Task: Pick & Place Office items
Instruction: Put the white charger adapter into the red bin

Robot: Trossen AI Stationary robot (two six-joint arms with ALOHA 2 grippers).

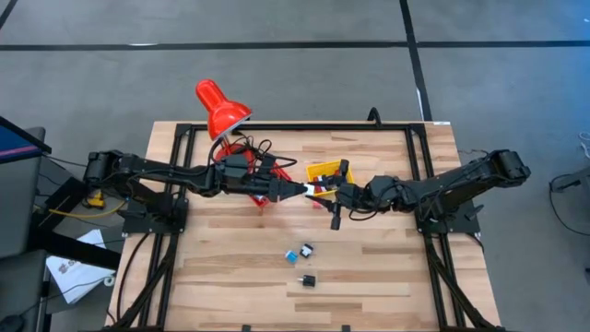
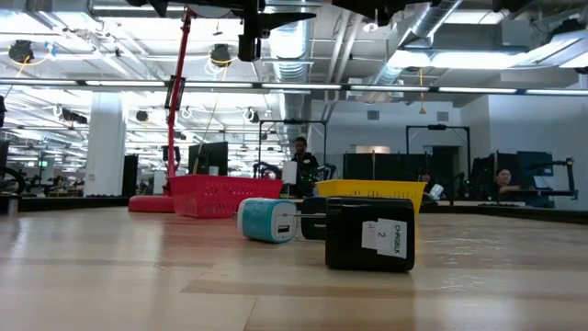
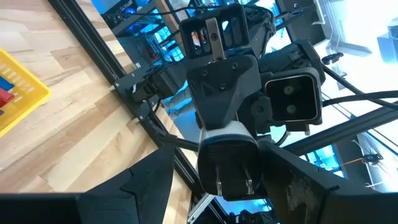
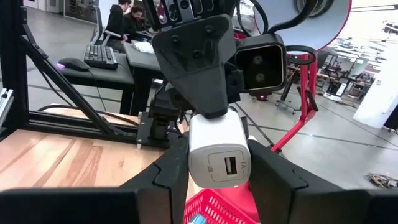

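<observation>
A white charger block (image 1: 312, 190) hangs in mid-air over the table's middle, with a gripper on each side. My left gripper (image 1: 302, 189) comes from the left and is open around it. In its wrist view the charger's dark end with two prongs (image 3: 231, 182) faces the camera. My right gripper (image 1: 324, 192) comes from the right and is shut on it. Its wrist view shows the white end with a USB port (image 4: 225, 165). A cyan charger (image 1: 290, 255), a black-and-white piece (image 1: 306, 249) and a black block (image 1: 307, 279) lie on the wood nearer the front. My left gripper has the charger's pronged end (image 3: 254, 168) between its two open fingers (image 3: 292, 186), reaching level from the table's left. The charger is lifted clear of the table. My right gripper pinches the charger's white USB end (image 4: 194, 155) between its two fingers (image 4: 168, 180), reaching level from the table's right. The block sits squarely between them, its port facing the wrist.
A yellow mesh basket (image 1: 324, 171) stands just behind the two grippers and a red basket (image 2: 225, 196) under the left arm. The red desk lamp (image 1: 221, 109) is at the far left. In the low view the cyan charger (image 2: 268, 221) and the black block (image 2: 370, 233) lie close by.
</observation>
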